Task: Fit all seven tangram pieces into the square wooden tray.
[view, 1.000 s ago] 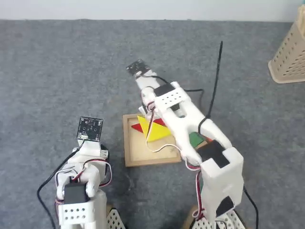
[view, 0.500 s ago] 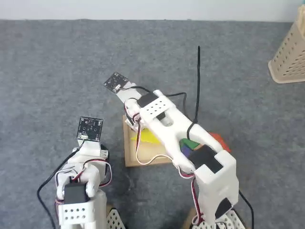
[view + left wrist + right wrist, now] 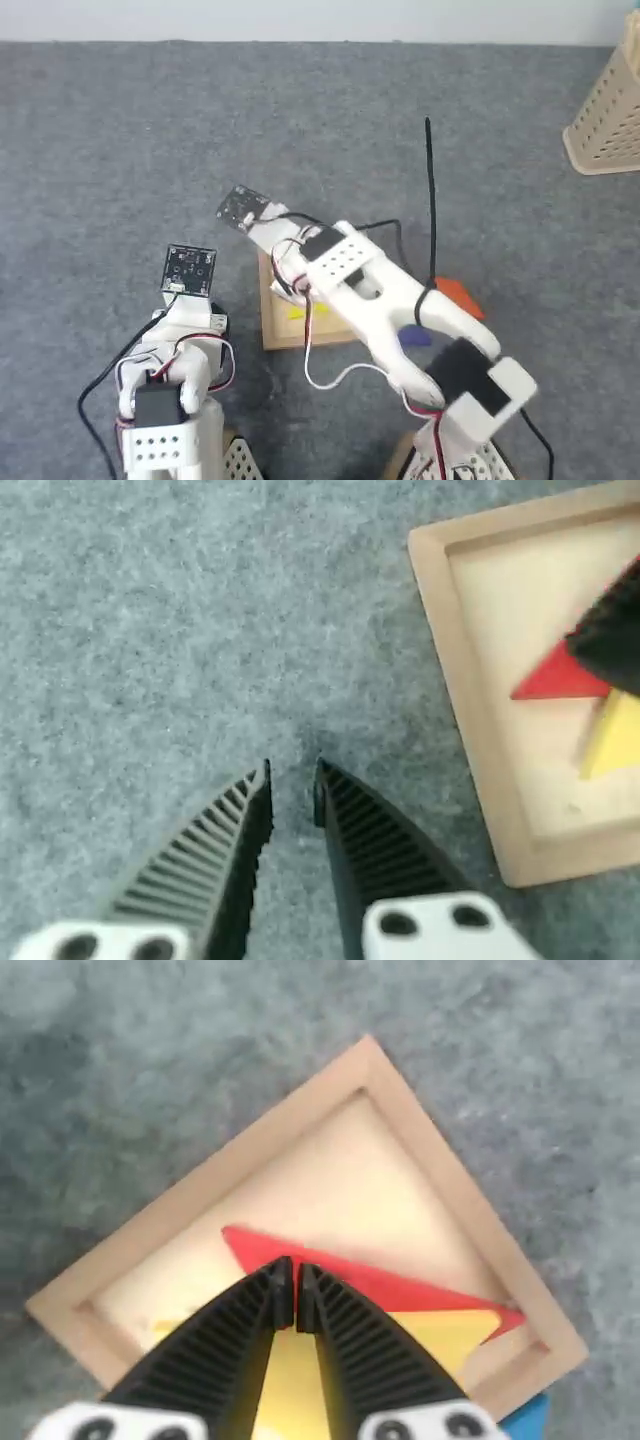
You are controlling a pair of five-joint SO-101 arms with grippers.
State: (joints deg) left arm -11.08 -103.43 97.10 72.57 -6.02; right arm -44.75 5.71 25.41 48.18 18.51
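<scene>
grey fuzzy carpet point(image 3: 150, 120) underneath. square wooden tray point(image 3: 266, 300), raised rim, smooth pale floor, mid-table. right gripper point(image 3: 295, 1280), ribbed black fingers pinched together, empty, above the tray. left gripper point(image 3: 292, 775), narrow gap, empty, over carpet at tray's 8 o'clock. right wrist view: red triangle point(image 3: 400, 1285) and yellow triangle point(image 3: 440, 1335) inside, yellow partly on top of red. high view adds orange piece point(image 3: 458, 295) on carpet, tray's 3 o'clock.

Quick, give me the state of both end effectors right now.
Left end effector: slightly open, empty, above the carpet.
Right end effector: closed, empty, tips over the red triangle in the tray.
</scene>
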